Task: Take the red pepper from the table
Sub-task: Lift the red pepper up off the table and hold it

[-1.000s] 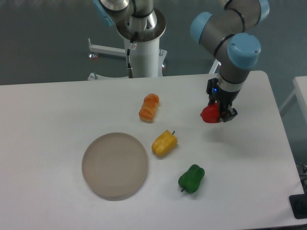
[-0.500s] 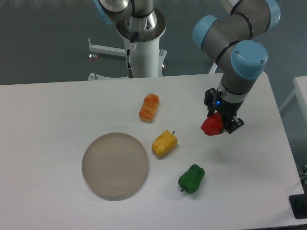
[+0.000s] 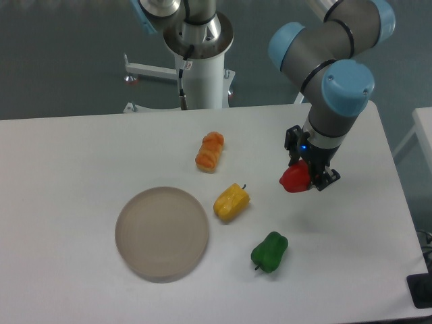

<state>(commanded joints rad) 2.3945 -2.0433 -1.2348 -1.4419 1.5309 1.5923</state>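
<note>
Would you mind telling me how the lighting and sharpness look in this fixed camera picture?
Fixed camera: lighting is soft and even, with faint shadows under the yellow pepper and green pepper; no strong glare on the table; the red pepper in the gripper looks slightly soft.

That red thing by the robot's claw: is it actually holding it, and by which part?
Yes. The gripper is shut on the red pepper, its fingers clamping the pepper's right side. Most of the pepper sticks out to the left. It is clear of the table.
</note>
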